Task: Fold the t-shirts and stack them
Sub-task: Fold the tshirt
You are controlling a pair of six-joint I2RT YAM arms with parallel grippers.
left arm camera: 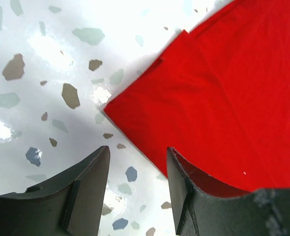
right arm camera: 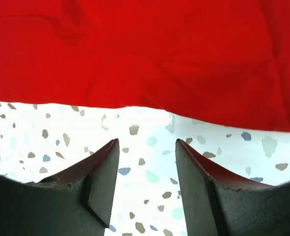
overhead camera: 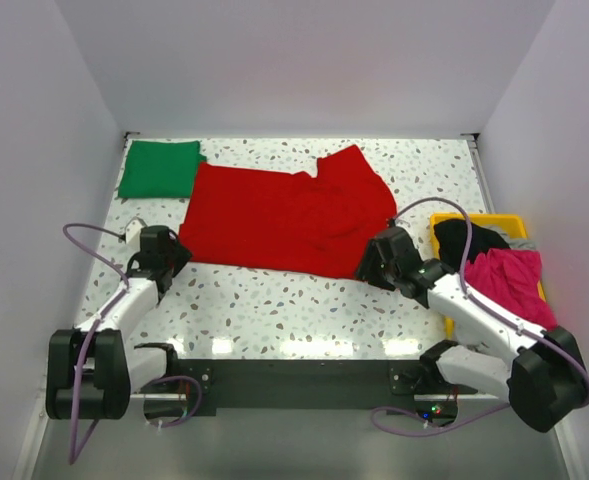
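Our left gripper [left arm camera: 137,158] hangs part open and empty just above the bench [left arm camera: 46,98], at the near left corner of the red t-shirt [left arm camera: 223,98]. Our right gripper [right arm camera: 147,147] is likewise parted and holds nothing, just short of the shirt's near hem on the right. The shirt lies spread and mostly flat across the middle of the bench, its right side rumpled. We judge it light, limp and liable to drag or bunch, so we would pinch both near corners at the hem, fingers straddling the edge, and lift together. Beyond it, in the far left corner, the green t-shirt [overhead camera: 159,168] rests folded.
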